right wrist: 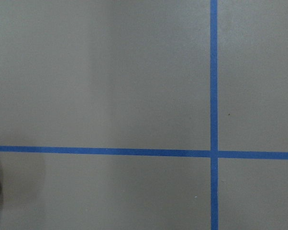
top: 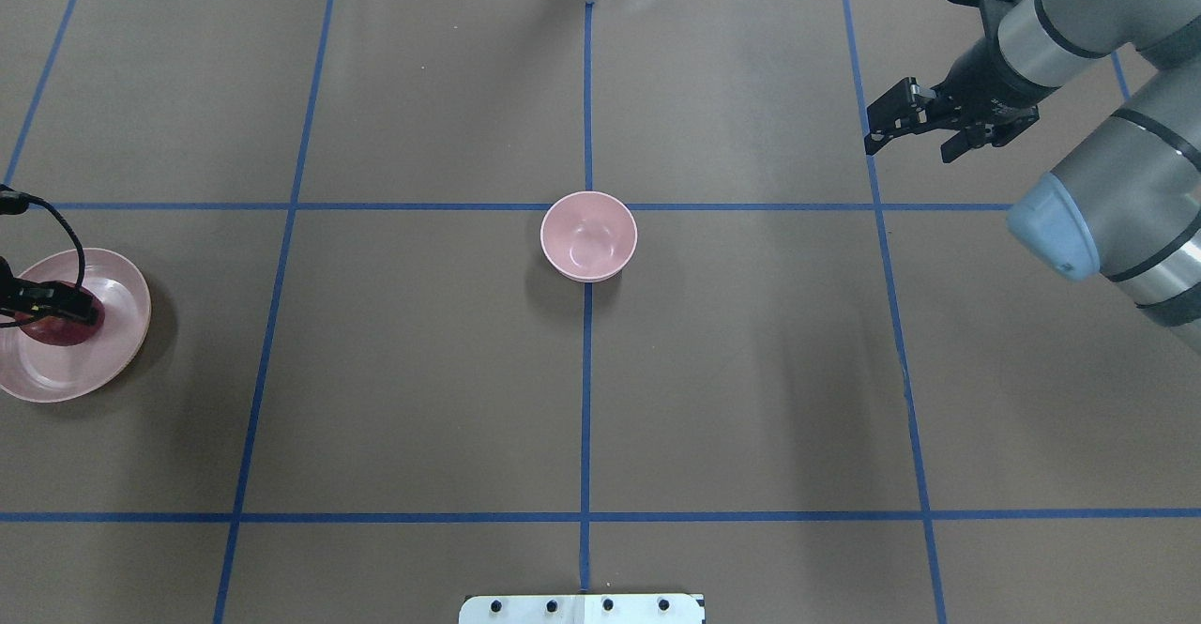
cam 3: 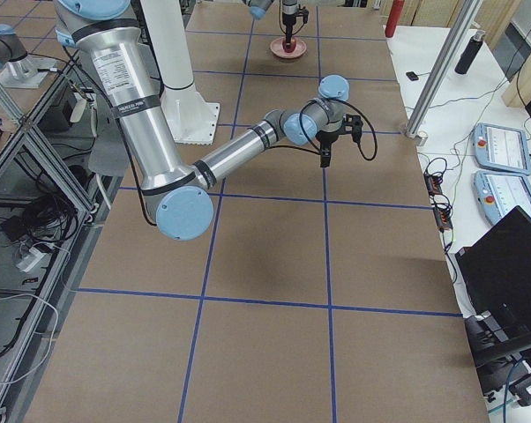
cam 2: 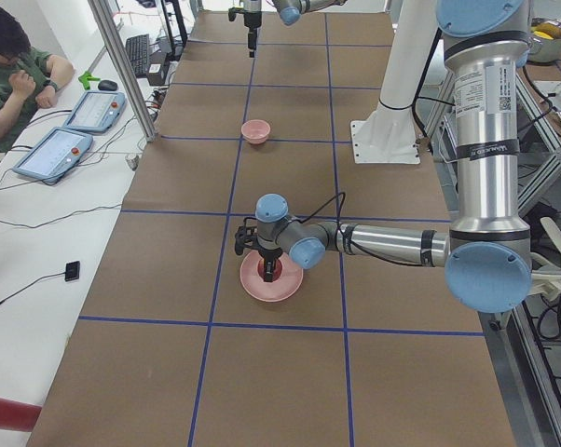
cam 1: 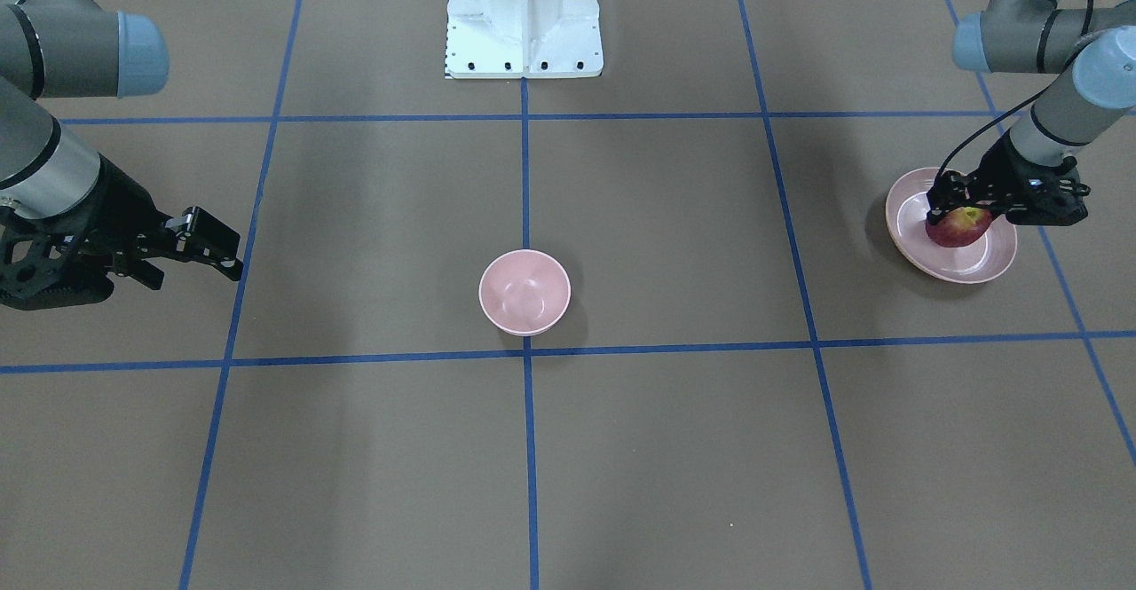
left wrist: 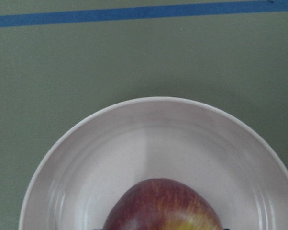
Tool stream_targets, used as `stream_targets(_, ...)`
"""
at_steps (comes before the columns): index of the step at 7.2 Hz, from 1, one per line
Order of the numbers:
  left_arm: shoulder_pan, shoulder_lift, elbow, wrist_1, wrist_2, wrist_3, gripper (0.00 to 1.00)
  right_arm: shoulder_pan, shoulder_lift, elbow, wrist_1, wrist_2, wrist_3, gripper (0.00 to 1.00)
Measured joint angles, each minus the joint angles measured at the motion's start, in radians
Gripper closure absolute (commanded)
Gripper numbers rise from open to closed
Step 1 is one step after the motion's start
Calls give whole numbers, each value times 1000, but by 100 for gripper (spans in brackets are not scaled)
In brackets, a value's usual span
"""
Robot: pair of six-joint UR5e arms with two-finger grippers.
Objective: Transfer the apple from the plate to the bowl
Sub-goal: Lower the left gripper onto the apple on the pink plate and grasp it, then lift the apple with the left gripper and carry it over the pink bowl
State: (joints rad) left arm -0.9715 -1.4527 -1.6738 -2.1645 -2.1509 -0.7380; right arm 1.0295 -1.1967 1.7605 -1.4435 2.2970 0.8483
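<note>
Apple (cam 1: 957, 228), stem pit up, on plate (cam 1: 963, 267)

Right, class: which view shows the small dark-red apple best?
The exterior front-facing view: the small dark-red apple shows nearly whole on the wide pale-pink plate. The left wrist view crops it; overhead, the left gripper hides most; side views make it tiny; the right wrist misses it.
</note>
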Motion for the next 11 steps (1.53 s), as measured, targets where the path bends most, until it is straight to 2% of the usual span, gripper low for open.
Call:
stream_targets(2,-7,3,-107,82,-17,-1,100,6,0,0,0,10,-1,0)
stream_targets(3,-8,-18,-187,180,-21,-12,100,11,0,0,0,13,-1,0)
stream_targets(5,-8,-145,-305,397,-23,-95,100,32,-4,0,-1,14,-7,0)
stream_targets(6,-4,-252,-316,481,-23,-178,100,45,-14,-1,-2,14,-31,0)
stream_targets(8,60,-524,-287,627,-10,-422,100,85,-55,-7,-13,12,-141,0)
stream_targets(9,118,-648,-242,672,21,-531,100,104,-79,-10,-18,12,-193,0)
stream_targets(11,221,-893,-47,692,99,-699,100,129,-115,-12,-22,12,-262,0)
